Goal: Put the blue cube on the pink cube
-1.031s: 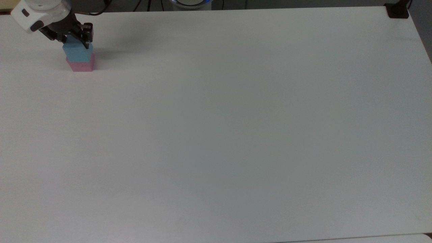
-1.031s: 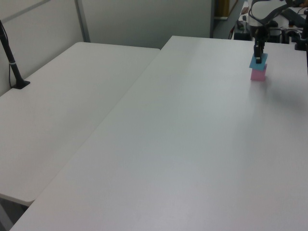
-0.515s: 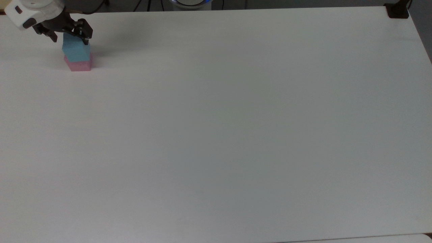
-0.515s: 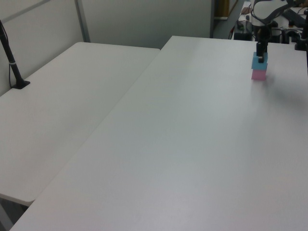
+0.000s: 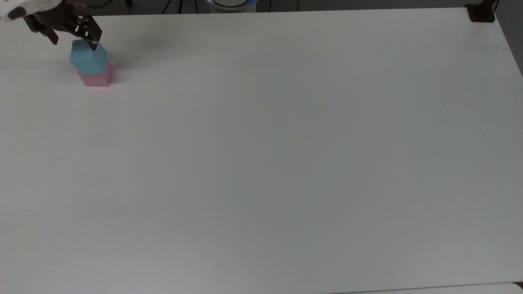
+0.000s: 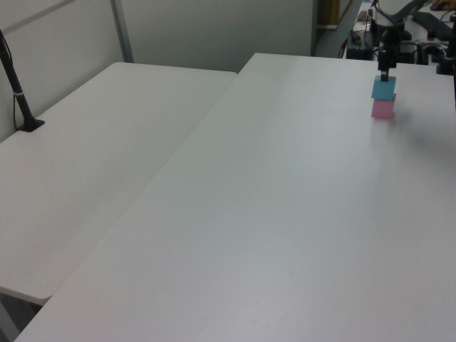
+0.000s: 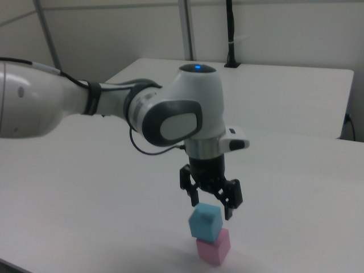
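The blue cube (image 7: pixel 205 222) sits on the pink cube (image 7: pixel 214 246), turned a little and shifted off its edges. The end effector (image 7: pixel 212 206) hangs just above, open and empty; a straight vertical retreat would avoid touching the stack on the tabletop (image 7: pixel 296 193).

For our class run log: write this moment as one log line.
gripper: open, just above stack | matte light-blue cube: released, resting skewed on matte pastel-pink cube | white table: pink cube on it

Blue cube (image 7: pixel 205 221) atop pink cube (image 7: pixel 214 246) — slightly twisted, near table corner.
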